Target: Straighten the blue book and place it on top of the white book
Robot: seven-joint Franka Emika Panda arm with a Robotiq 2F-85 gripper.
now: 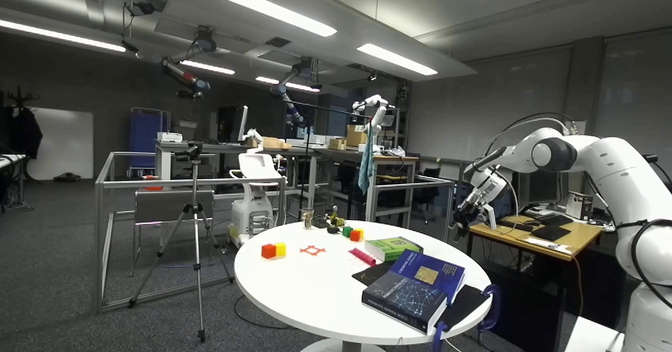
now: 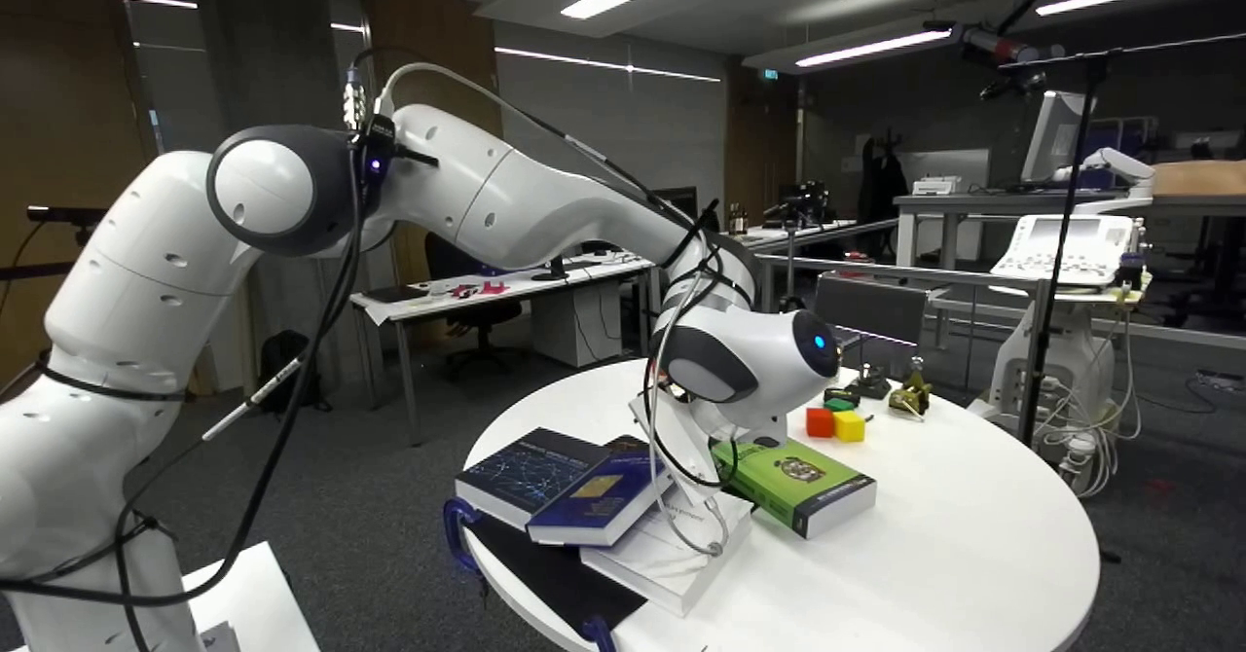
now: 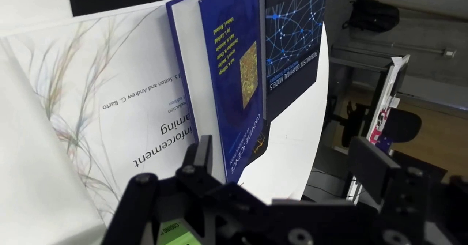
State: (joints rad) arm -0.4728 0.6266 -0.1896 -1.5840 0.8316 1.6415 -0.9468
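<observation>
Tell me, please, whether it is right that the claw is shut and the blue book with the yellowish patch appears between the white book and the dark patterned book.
The claw is not shut: the wrist view shows it open, its fingers wide apart. The rest holds: the blue book with the yellowish patch appears between the white book and the dark patterned book.

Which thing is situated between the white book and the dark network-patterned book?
The blue book lies between the white book and the dark book in an exterior view and the wrist view; a black mat shows beside it.
</observation>
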